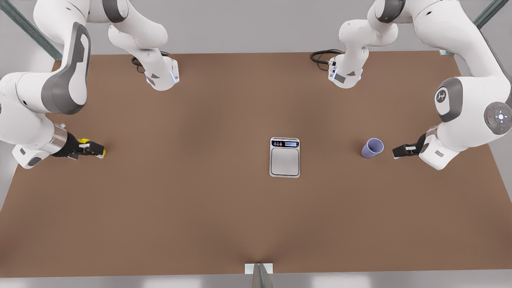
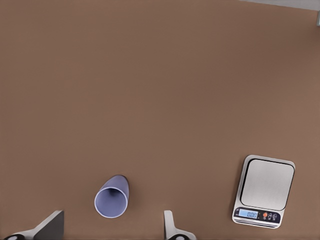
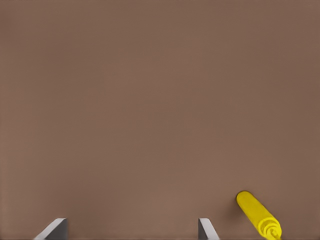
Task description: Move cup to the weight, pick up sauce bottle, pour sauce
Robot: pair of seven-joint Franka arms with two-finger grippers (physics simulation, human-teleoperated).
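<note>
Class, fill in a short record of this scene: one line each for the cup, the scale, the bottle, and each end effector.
cup: on the table, off the scale, at the front view's right
scale: mid-table, platform bare
bottle: yellow, standing beside the right end effector
left end effector: open, by the cup, not holding it
right end effector: open, over the bottle at the front view's left
</note>
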